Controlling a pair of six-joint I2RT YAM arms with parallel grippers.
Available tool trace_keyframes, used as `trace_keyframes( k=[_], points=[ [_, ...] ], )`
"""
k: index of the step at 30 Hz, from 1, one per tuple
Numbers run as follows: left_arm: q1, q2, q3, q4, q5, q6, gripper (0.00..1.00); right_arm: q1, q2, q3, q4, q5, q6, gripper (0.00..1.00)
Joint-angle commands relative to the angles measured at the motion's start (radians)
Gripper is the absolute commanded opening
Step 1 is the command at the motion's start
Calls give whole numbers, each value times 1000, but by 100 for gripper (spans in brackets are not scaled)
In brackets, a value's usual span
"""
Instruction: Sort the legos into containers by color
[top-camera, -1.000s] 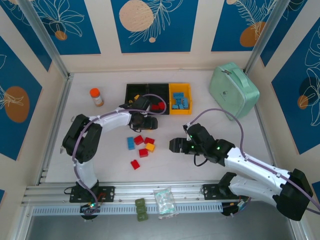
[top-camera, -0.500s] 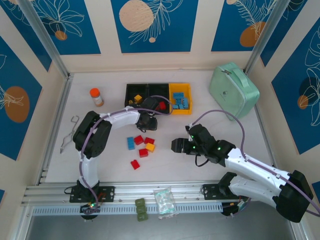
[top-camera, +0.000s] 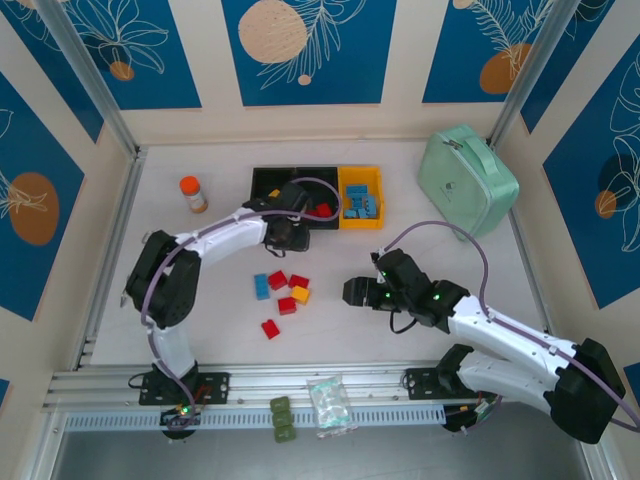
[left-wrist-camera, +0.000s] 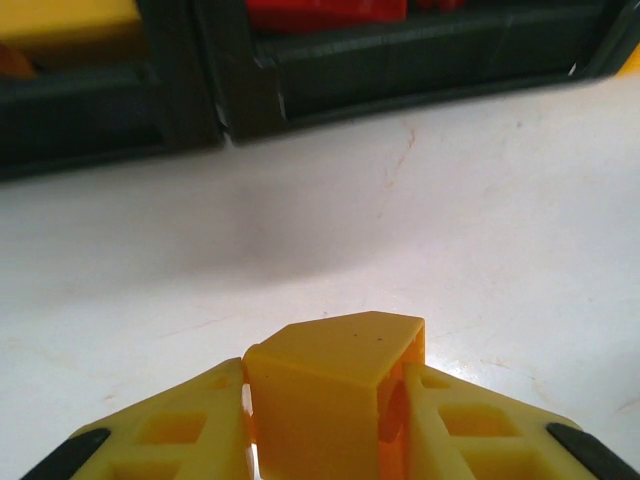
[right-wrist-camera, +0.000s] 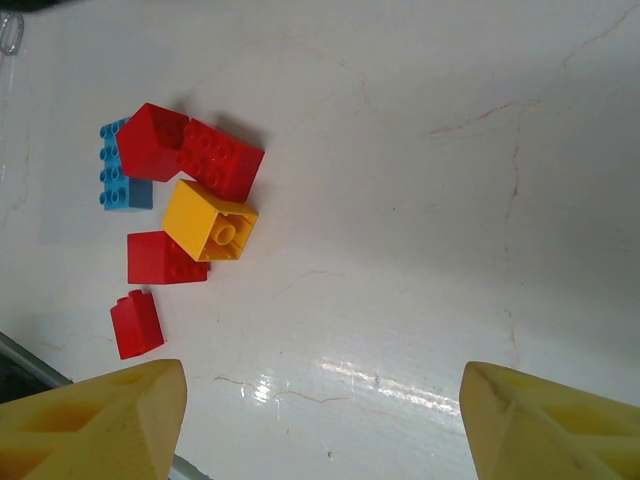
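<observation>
Left arm (top-camera: 225, 238): white shells on the long links, rounded black housings at the joints
Right arm (top-camera: 505, 338): the same white links and black joints, with a bulky black block at the shoulder end
Cables (top-camera: 445, 228): grey-purple, running outside each arm in loose loops
Lights (top-camera: 435, 296): small green dots on the right arm's black wrist section, one more at the foot of the left arm
Bases (top-camera: 180, 385): black mounts
Left gripper (left-wrist-camera: 325, 430): yellow-orange fingers (left-wrist-camera: 160, 440) with open moulded pockets, black strips at their outer edges
Right gripper (right-wrist-camera: 320, 420): two pocketed yellow-orange wedges, tapering to blunt tips
</observation>
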Motion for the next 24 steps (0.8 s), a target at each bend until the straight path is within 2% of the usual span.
trace_keyframes(
  k=[1, 7, 11, 18, 24],
  points=[
    [44, -58, 39, -45, -15, 43, 34, 2, 19, 7, 29, -18, 15, 73],
    [150, -78, 92, -69, -28, 83, 34, 7, 55, 24, 40, -20, 9, 73],
    [215, -39, 171, -82, -32, 108, 34, 9, 70, 27, 49, -21, 13, 73],
    [258, 143, 402, -153, -71, 163, 34, 9, 81, 29, 45, -14, 17, 72],
    [270, 292, 561, -176, -56, 167, 34, 6, 94, 35, 34, -7, 17, 72]
  ],
)
